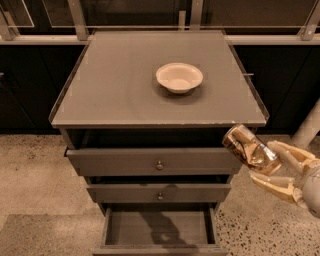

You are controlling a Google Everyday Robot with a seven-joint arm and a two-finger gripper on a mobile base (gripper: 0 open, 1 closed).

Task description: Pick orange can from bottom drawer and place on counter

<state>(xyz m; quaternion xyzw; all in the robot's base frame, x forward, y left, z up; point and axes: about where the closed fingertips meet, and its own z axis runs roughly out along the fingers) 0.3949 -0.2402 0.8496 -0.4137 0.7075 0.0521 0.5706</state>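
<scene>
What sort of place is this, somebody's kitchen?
Probably a lab or office test area, not a home: speckled hard floor, metal-framed glass panels behind, one lone grey drawer cabinet. The robot's hand, beside the cabinet, holds an orange can.
</scene>
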